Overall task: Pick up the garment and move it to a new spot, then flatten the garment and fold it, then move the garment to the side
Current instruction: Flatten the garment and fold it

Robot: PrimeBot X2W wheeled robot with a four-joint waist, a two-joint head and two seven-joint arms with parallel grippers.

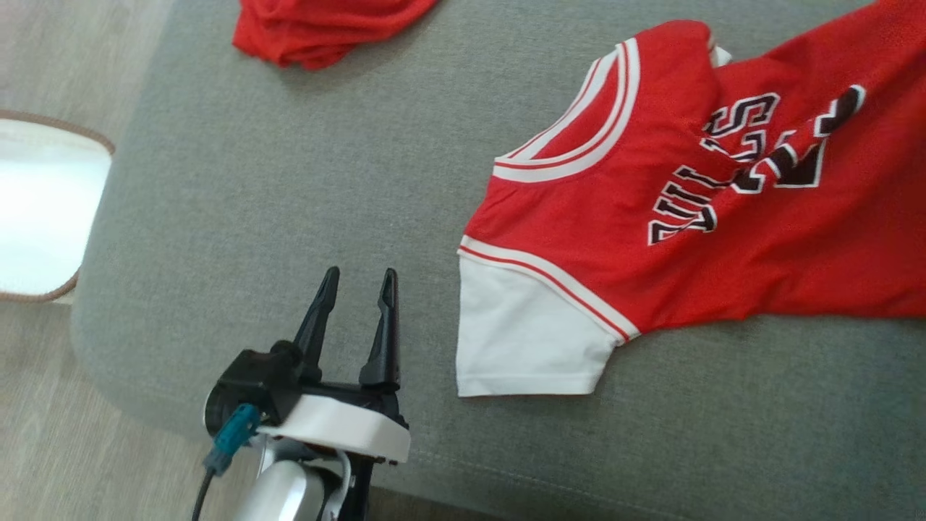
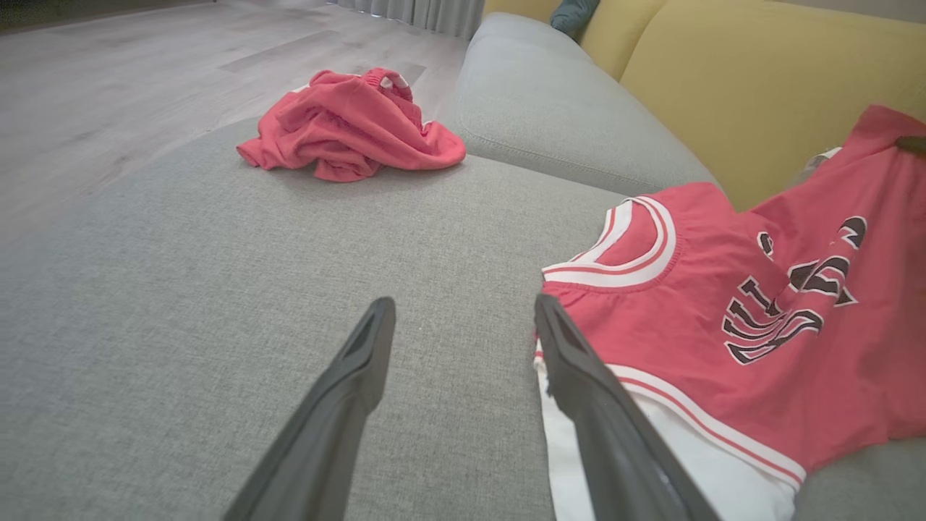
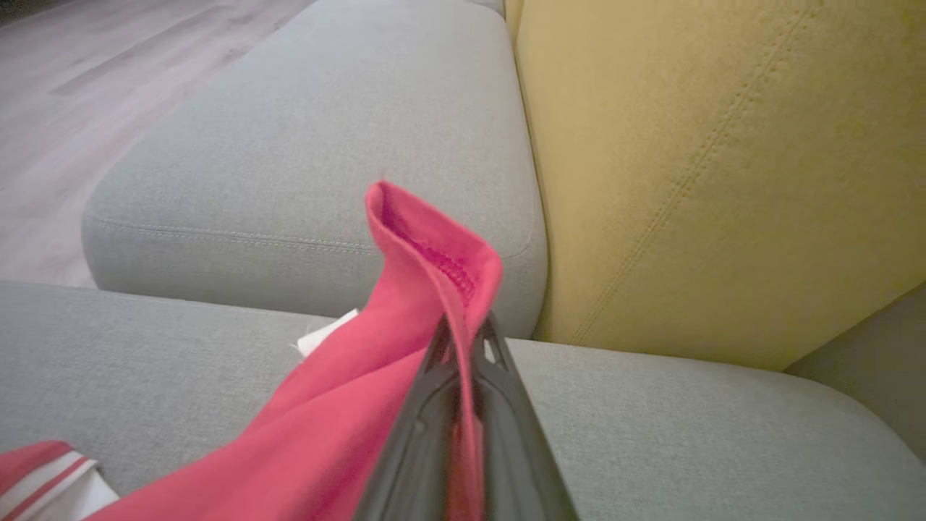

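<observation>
The garment [image 1: 651, 210] is a red jersey with white sleeves, white collar trim and black lettering, spread across the grey sofa seat [image 1: 289, 181] at the right. My left gripper [image 1: 358, 284] stands open over bare cushion, just left of the white sleeve [image 1: 521, 333]. In the left wrist view its fingers [image 2: 362, 376] frame the seat, with the garment [image 2: 723, 311] at the right finger. My right gripper [image 3: 466, 336] is shut on a red edge of the garment [image 3: 427, 260], lifting it off the seat.
A second crumpled red garment [image 1: 325, 29] lies at the far edge of the seat [image 2: 347, 126]. A yellow backrest [image 3: 709, 159] rises behind the cushions. Wooden floor [image 1: 43, 420] and a pale round object [image 1: 43, 210] lie left of the sofa.
</observation>
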